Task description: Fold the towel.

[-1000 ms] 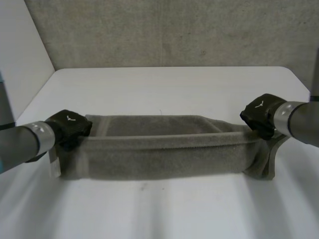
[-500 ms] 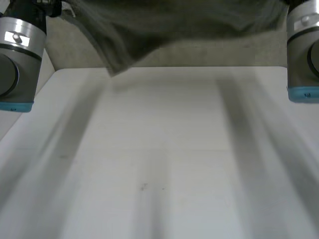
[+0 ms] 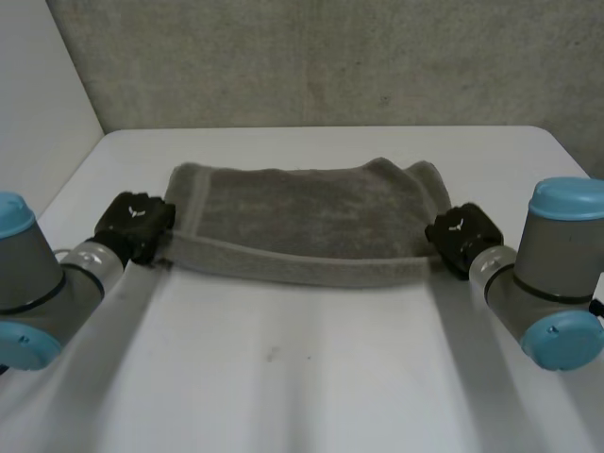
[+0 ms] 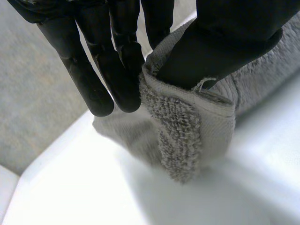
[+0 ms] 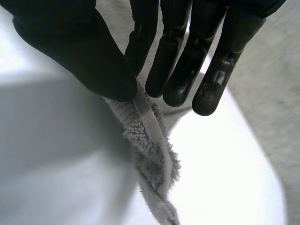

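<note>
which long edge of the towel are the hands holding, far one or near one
The towel edge nearest the robot: the left hand pinches one end, the right hand the other. The far edge lies free on the table.

Now the towel (image 3: 302,222) blocks the table's (image 3: 311,387) far half between left hand (image 3: 137,224) and right hand (image 3: 461,236); near edge wide open, far edge strip free

- Looks like a robot lab: a bare white desk (image 3: 302,377) set against a rough grey wall (image 3: 330,57).
- 2 grey, blue-capped machines, left arm (image 3: 42,283) and right arm (image 3: 552,274), flank its near edge.
</note>
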### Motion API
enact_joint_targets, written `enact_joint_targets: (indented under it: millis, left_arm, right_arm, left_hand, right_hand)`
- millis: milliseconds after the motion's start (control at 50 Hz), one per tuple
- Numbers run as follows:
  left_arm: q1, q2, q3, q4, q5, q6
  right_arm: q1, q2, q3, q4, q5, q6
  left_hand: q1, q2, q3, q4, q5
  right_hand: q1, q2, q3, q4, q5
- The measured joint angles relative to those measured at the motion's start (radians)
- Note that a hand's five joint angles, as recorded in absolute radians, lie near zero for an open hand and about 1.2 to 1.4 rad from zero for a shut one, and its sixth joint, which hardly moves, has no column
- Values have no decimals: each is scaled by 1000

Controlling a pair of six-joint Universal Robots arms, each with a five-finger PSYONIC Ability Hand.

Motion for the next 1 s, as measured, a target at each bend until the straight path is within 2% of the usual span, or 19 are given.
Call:
enact_joint_targets:
  millis: [20,40,120,200,360,660,840,1000]
  left_arm:
    - [5,0,-7,-1,0,10]
    - [12,1,-18,-1,1,24]
    - [32,11,-48,-1,1,52]
    - [42,27,-73,1,2,58]
    - [45,50,-105,2,1,53]
    - [40,71,-123,1,-2,50]
    - [35,71,-128,1,-1,50]
    - [34,71,-128,1,0,50]
  right_arm:
    - [-1,2,2,5,-2,12]
    - [-2,4,5,14,-7,33]
    - [-27,-16,12,61,-34,148]
    - [-80,-63,27,87,-75,252]
    - [-179,-118,58,103,-152,346]
    - [-240,-143,167,170,-250,335]
    - [-274,-175,248,66,-306,328]
    - [-277,-140,250,-4,-309,292]
  left_hand:
    - [0,0,0,0,0]
    - [0,0,0,0,0]
    - [0,0,0,0,0]
    - [0,0,0,0,0]
    - [0,0,0,0,0]
    - [0,0,0,0,0]
    - [0,0,0,0,0]
    - [0,0,0,0,0]
  right_hand:
    - [-60,-62,-62,-75,-64]
    - [-187,-248,-248,-247,-223]
    - [-428,-554,-560,-579,-559]
    - [-519,-661,-679,-699,-681]
    - [-519,-661,-680,-702,-687]
    - [-516,-642,-636,-652,-638]
    - [-442,-551,-554,-576,-570]
    - [-385,-493,-485,-506,-505]
